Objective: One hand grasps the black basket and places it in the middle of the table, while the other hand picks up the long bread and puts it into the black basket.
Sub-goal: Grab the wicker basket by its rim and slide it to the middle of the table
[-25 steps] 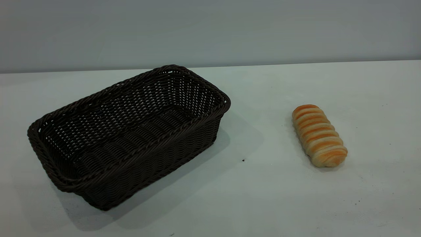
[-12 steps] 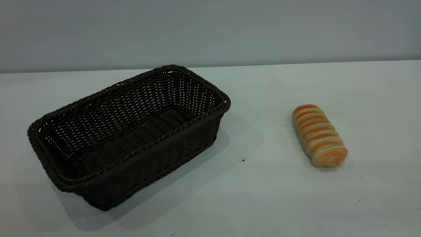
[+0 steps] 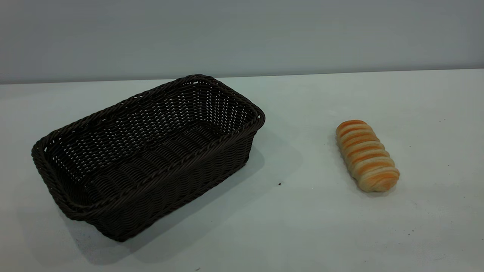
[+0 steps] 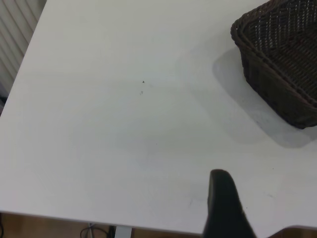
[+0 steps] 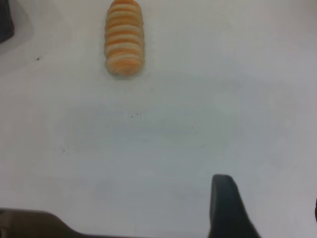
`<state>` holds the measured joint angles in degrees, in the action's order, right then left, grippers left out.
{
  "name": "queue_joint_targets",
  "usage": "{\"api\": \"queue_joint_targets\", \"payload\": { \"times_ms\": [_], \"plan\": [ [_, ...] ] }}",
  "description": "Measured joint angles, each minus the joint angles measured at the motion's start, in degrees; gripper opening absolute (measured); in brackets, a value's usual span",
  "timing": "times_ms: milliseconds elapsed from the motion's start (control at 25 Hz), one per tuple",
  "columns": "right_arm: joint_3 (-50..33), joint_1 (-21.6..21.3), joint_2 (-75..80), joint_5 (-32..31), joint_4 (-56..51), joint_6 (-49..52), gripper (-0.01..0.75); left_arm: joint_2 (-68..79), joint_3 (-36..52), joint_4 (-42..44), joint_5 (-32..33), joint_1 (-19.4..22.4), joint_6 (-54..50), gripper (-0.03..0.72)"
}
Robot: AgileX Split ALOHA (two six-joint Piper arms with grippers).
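The black basket (image 3: 147,151) stands empty on the left of the white table (image 3: 295,226), set at an angle. The long bread (image 3: 366,155) lies on the table at the right, well apart from the basket. Neither arm shows in the exterior view. In the left wrist view my left gripper (image 4: 270,198) hangs open and empty over bare table, with a corner of the basket (image 4: 282,59) farther off. In the right wrist view my right gripper (image 5: 270,201) is open and empty over bare table, and the bread (image 5: 125,37) lies some way ahead of it.
A plain grey wall runs behind the table's far edge. Bare tabletop lies between the basket and the bread, with a tiny dark speck (image 3: 280,184). The table's edge (image 4: 99,224) shows in the left wrist view.
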<state>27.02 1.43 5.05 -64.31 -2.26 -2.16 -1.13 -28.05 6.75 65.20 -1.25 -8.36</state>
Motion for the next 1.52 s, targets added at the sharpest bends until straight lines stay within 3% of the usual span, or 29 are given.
{"api": "queue_joint_targets", "payload": {
  "times_ms": [560, 840, 1080, 1280, 1520],
  "plan": [
    [0.0, 0.0, 0.0, 0.0, 0.6, 0.0, 0.4, 0.0, -0.4, -0.1, -0.6, 0.0, 0.0, 0.513],
    [0.4, 0.0, 0.0, 0.8, 0.3, -0.6, 0.4, 2.0, -1.0, -7.7, -9.8, 0.0, -0.2, 0.513],
    [1.5, 0.0, 7.0, 6.1, -6.6, -4.5, 0.412, 21.2, -1.7, -12.2, -16.4, 0.0, 4.6, 0.513],
    [1.9, 0.0, 21.2, 14.8, -16.5, -10.8, 0.414, 41.8, -7.6, -12.8, -19.3, 0.0, 5.6, 0.513],
    [7.7, 0.0, 40.0, 18.6, -24.7, -21.0, 0.414, 61.0, -14.5, -14.4, -21.8, -0.1, 5.8, 0.513]
  ]
}}
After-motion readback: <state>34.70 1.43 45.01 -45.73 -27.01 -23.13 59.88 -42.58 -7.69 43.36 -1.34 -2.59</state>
